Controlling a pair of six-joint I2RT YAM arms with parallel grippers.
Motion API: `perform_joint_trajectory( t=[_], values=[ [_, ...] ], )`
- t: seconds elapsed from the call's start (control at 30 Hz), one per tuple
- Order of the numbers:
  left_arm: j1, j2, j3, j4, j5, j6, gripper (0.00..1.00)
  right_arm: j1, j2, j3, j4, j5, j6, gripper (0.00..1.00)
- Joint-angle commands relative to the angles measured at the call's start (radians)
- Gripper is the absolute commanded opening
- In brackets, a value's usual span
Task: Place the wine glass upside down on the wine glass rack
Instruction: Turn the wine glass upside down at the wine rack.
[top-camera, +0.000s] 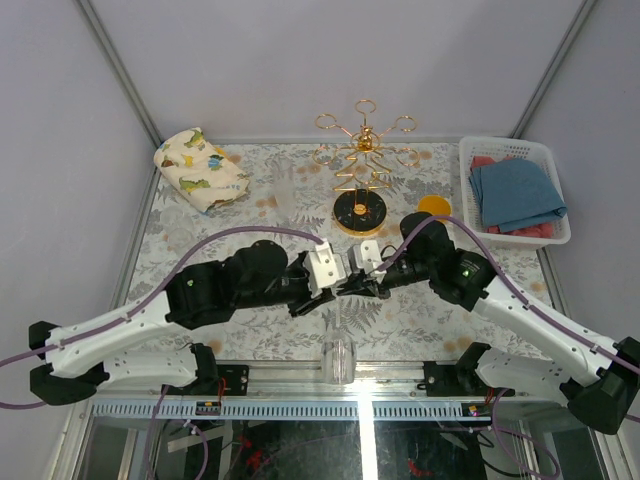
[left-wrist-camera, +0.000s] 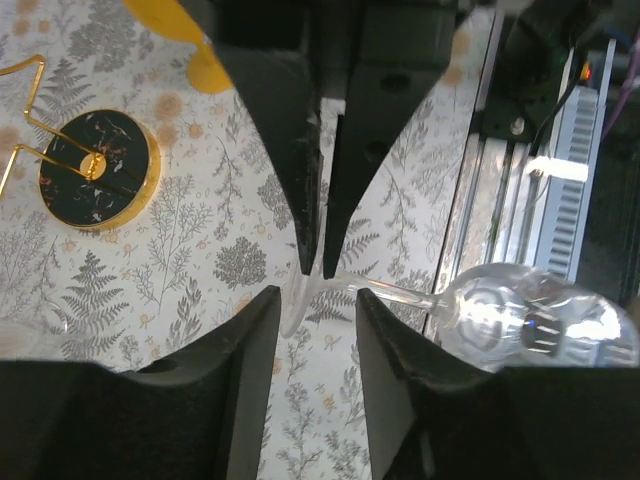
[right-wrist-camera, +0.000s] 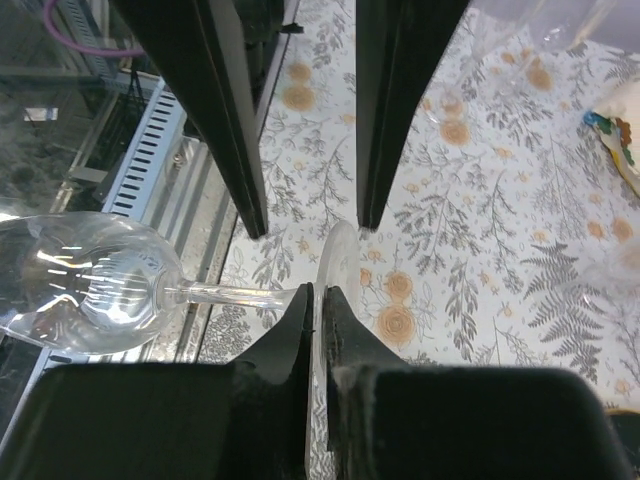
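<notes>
A clear wine glass (top-camera: 338, 350) lies sideways in the air over the table's near edge, with its bowl toward the arm bases. My right gripper (top-camera: 351, 287) is shut on the glass's round foot (right-wrist-camera: 340, 255), which sits edge-on between its fingers (right-wrist-camera: 296, 335). My left gripper (top-camera: 334, 293) is open. Its fingers (left-wrist-camera: 245, 385) stand either side of the foot (left-wrist-camera: 293, 305) without touching it. The stem (left-wrist-camera: 400, 295) and bowl (left-wrist-camera: 525, 320) run toward the near edge. The gold wire rack (top-camera: 362, 160) stands at the back centre on its round black base (top-camera: 360, 212), which also shows in the left wrist view (left-wrist-camera: 98, 168).
A second clear glass (top-camera: 284, 188) stands left of the rack. An orange stemmed cup stands to the rack's right. A white basket (top-camera: 470, 185) of blue and red cloths sits at the back right. A patterned cloth bundle (top-camera: 200, 168) lies at the back left.
</notes>
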Motion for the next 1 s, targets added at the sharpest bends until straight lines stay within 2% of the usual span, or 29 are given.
perform_joint_trajectory(
  t=[0.0, 0.2, 0.57, 0.6, 0.7, 0.97],
  values=[
    [-0.005, -0.055, 0.000, 0.129, -0.055, -0.053, 0.40, 0.001, -0.020, 0.028, 0.011, 0.058, -0.010, 0.00],
    [-0.005, -0.095, -0.033, 0.205, -0.122, -0.123, 0.50, 0.005, -0.043, 0.014, 0.017, 0.119, -0.013, 0.00],
    [-0.005, -0.144, -0.056, 0.246, -0.325, -0.282, 0.61, 0.006, -0.057, -0.035, 0.081, 0.329, 0.034, 0.00],
    [-0.005, -0.150, -0.063, 0.248, -0.345, -0.298, 0.69, 0.006, -0.056, -0.035, 0.079, 0.348, 0.040, 0.00],
    [-0.004, -0.168, -0.087, 0.241, -0.393, -0.345, 0.80, 0.006, -0.057, -0.038, 0.081, 0.375, 0.059, 0.00],
    [-0.006, -0.238, -0.181, 0.266, -0.452, -0.484, 0.82, 0.006, -0.104, -0.115, 0.183, 0.478, 0.100, 0.00]
  ],
)
